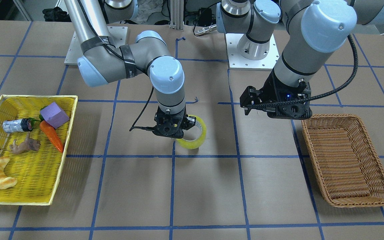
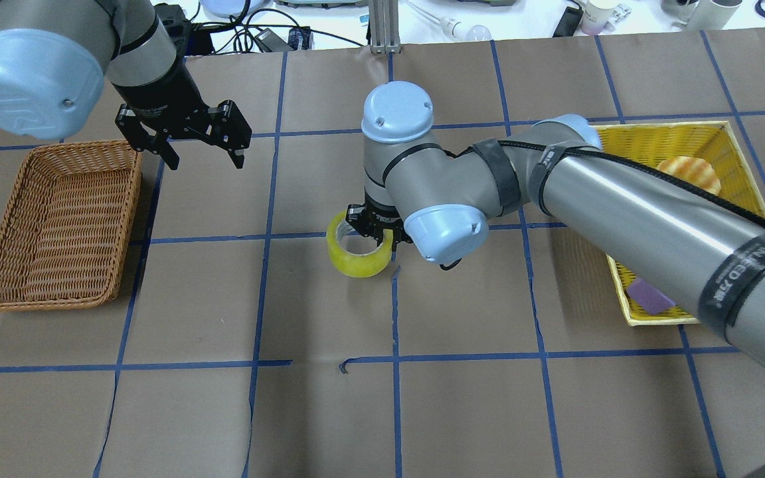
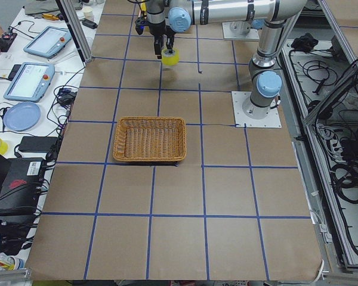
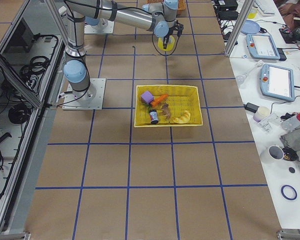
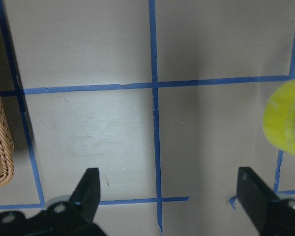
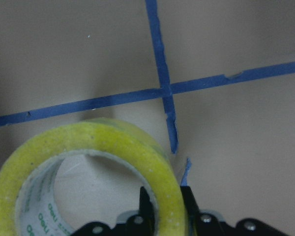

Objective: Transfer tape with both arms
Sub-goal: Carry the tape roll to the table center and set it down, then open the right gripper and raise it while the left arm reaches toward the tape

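Observation:
The yellow-green tape (image 1: 197, 140) roll is near the table's middle, tilted on edge, low over the brown paper; I cannot tell whether it touches. My right gripper (image 1: 188, 124) is shut on the roll's wall, one finger inside the ring and one outside, as the right wrist view shows (image 6: 162, 196). The tape also shows in the overhead view (image 2: 352, 262) and in the right wrist view (image 6: 88, 142). My left gripper (image 2: 206, 159) is open and empty, above the table next to the wicker basket. In the left wrist view the tape (image 5: 285, 123) sits at the right edge.
A brown wicker basket (image 2: 57, 226) stands on my left side, with nothing in it. A yellow mesh tray (image 1: 62, 150) on my right holds a purple block (image 1: 54, 115), a carrot (image 1: 52, 135), a small bottle, a toy animal and a croissant.

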You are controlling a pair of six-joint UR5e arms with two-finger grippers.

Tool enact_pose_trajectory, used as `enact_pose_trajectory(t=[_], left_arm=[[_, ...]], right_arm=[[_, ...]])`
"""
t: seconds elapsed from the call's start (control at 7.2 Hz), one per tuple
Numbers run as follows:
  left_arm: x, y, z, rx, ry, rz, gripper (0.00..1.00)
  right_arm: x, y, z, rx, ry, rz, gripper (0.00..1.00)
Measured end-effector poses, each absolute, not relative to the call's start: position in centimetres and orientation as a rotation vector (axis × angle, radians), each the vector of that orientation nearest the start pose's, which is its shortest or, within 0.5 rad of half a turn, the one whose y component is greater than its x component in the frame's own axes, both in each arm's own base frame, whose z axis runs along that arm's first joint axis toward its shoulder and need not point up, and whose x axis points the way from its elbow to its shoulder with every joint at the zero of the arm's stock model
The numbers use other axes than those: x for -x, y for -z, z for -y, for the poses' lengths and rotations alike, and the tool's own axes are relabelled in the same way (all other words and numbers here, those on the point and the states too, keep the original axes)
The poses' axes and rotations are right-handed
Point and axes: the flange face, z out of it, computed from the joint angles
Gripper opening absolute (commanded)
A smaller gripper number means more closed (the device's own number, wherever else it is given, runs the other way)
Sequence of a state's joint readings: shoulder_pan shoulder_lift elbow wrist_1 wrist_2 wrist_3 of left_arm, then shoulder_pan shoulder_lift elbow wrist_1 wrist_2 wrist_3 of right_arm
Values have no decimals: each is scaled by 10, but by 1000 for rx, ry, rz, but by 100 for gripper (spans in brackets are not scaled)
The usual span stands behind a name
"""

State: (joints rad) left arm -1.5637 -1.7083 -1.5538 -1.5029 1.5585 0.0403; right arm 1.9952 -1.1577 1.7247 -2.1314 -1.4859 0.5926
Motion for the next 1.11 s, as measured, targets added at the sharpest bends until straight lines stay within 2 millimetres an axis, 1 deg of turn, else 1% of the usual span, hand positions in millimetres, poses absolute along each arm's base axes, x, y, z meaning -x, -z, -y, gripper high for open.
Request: enact_pose_trajectory(t=[0.14, 0.28, 0.42, 0.56, 0.69, 0.83, 0.97, 1.11], left_arm=[[130, -431, 543, -52, -84, -3154, 100], [130, -430, 543, -53, -87, -3154, 100], [130, -429, 543, -54, -91, -3154, 100], [130, -428, 543, -55, -94, -3153, 100], [130, -427, 543, -56, -95, -3154, 100], [131, -426, 543, -56, -100, -3157, 100], [134, -419, 540, -57, -120, -3160, 100], [142, -402, 535, -65, -140, -3173, 100]], right_arm=[[-392, -226, 476, -250, -96, -3067, 63], [-405, -217, 463, -249, -118, -3075, 100], [-411, -216, 456, -251, -121, -3077, 100], [-410, -226, 459, -258, -95, -3071, 100], [-393, -249, 472, -259, -52, -3062, 100], [-357, -279, 491, -256, -10, -3051, 100], [-310, -311, 511, -240, 40, -3044, 100], [-261, -333, 528, -226, 83, -3045, 100]])
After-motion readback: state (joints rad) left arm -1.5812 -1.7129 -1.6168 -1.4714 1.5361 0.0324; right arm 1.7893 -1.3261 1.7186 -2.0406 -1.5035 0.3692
